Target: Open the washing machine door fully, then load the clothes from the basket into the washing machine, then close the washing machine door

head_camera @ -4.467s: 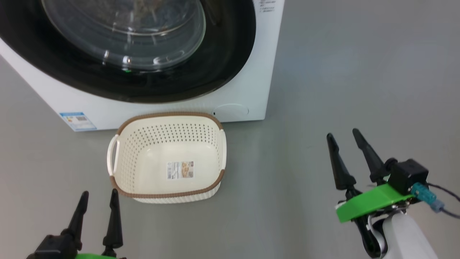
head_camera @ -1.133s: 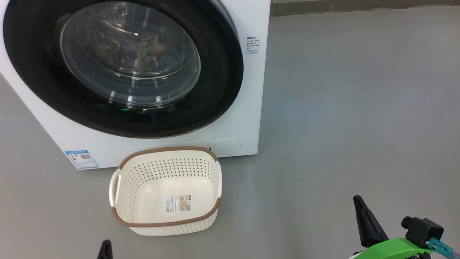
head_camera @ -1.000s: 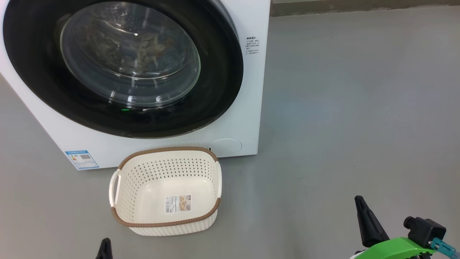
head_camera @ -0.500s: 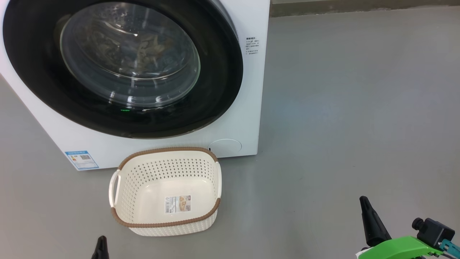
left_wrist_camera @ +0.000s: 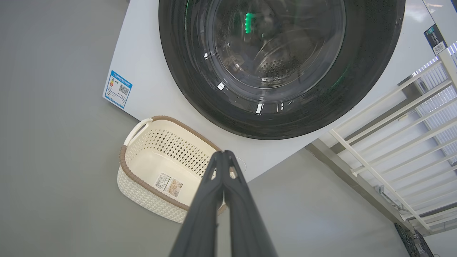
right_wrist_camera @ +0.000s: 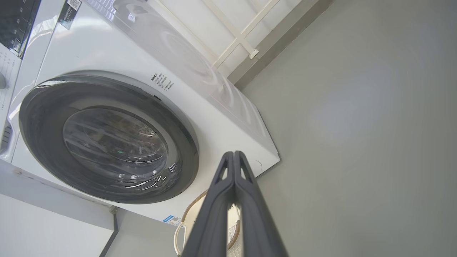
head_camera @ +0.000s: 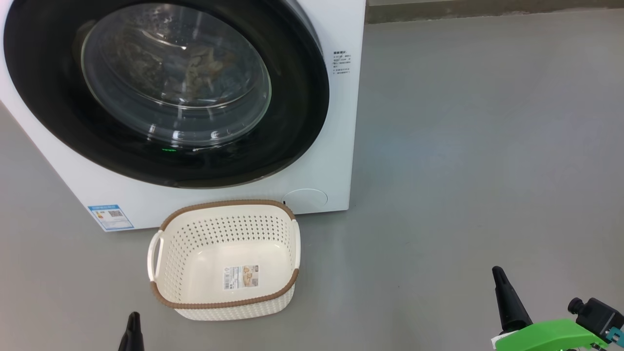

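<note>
You've got the big white front-loading washing machine [head_camera: 341,122] on the grey floor [head_camera: 463,170], upper left of the head view. Its large round glossy black door [head_camera: 297,122] lies flush w/ the front panel, no gap seen at the edge, so the close step looks done. Thru the bulging clear glass window [head_camera: 175,73] you can make out crumpled clothes [head_camera: 195,63] in the drum. Behind the glass they read dull and brownish, so colour & print can't be told. The small rectangular cream-white perforated plastic basket [head_camera: 229,226] w/ brown woven-look rim stands upright on the floor below the door, close up to the machine's base; can't tell if it touches. Nothing lies in it, and the label sticker [head_camera: 241,276] on its base shows bare. My read: open, load & close all appear finished. At most you'd confirm the latch caught, which the pics can't show. Left end effector [left_wrist_camera: 224,154]: two dark fingers pressed together, nothing between them, on the near side of the basket. Right end effector [right_wrist_camera: 234,154]: same, fingers together & empty, well off to the right of machine & basket.
</note>
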Controlling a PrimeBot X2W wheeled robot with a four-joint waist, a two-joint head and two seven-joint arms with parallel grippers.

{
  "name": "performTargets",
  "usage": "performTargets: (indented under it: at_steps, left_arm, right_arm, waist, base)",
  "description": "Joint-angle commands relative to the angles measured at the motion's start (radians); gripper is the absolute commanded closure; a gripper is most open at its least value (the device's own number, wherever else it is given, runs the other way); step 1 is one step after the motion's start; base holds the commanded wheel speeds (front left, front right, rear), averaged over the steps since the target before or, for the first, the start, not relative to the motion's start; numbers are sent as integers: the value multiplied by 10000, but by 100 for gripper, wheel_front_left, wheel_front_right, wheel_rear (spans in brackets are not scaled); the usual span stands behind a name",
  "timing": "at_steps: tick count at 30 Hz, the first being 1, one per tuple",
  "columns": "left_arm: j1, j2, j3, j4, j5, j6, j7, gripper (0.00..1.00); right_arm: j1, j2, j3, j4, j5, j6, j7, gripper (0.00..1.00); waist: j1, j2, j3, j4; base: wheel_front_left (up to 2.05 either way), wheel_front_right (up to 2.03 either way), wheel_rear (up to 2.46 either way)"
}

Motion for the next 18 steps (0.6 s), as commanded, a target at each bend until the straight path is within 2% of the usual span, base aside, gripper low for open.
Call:
performTargets:
  at_steps: [1,18]
  left_arm:
    - [-441,179,213,-162,-285,-123,64,100]
    - [-855,232,415,46,-2375,-281,568,100]
  right_arm:
    - [-475,-52,30,-273,316,-10,61,100]
    - [-564,-55,-118,-298,2258,-13,593,100]
  waist:
    - [-1,-1,-1,-1]
    - [-1,-1,-15,-13]
  base:
    - [0,0,0]
    - [0,0,0]
